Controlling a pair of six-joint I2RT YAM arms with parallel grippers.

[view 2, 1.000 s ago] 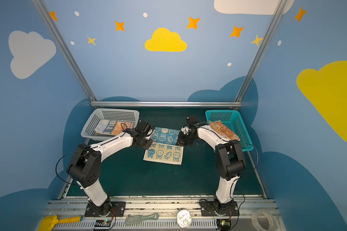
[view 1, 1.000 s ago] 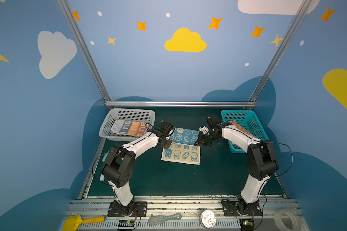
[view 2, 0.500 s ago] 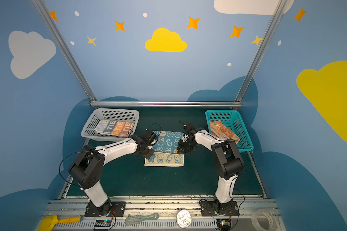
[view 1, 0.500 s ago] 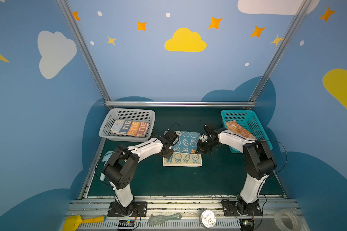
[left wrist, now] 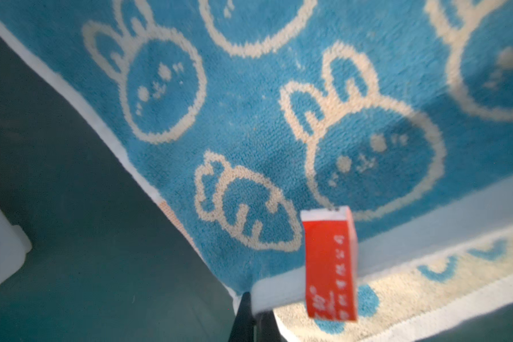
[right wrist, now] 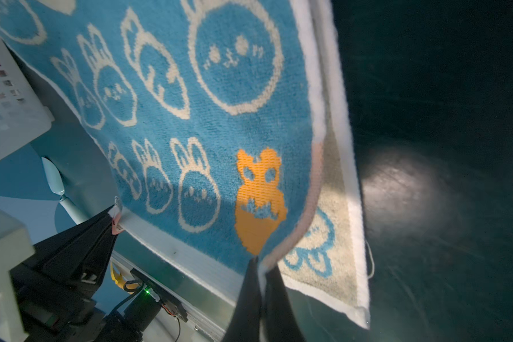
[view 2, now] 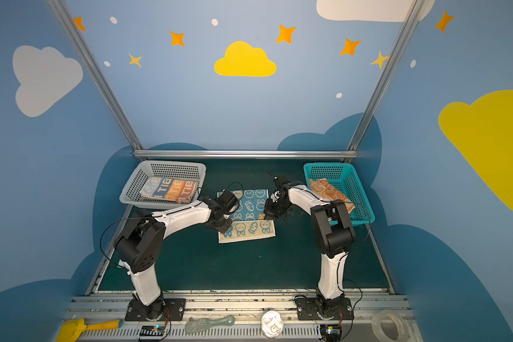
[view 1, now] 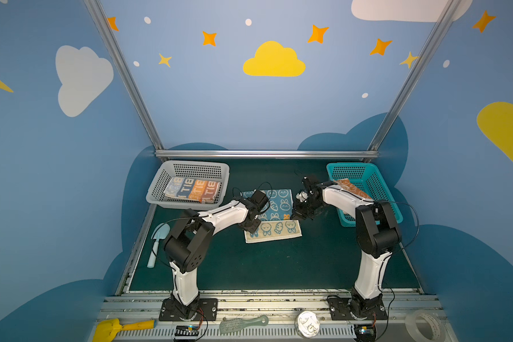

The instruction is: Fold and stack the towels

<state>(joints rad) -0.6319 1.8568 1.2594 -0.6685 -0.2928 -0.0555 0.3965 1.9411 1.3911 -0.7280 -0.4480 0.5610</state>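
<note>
The blue towel (view 1: 279, 204) lies mid-mat between the grey basket (view 1: 190, 166) and the teal basket (view 1: 350, 166), with its blue flap laid over toward the near hem and a cream strip uncovered beneath. The left gripper (left wrist: 249, 311) and the right gripper (right wrist: 261, 284) are each pinched tight on one corner of that flap. To finish the fold cleanly, both should probably travel level and at one pace toward the near edge, with the hem taut but not stretched, so corner meets corner. They should then set the cloth down before releasing, or the terry may spring back.
</note>
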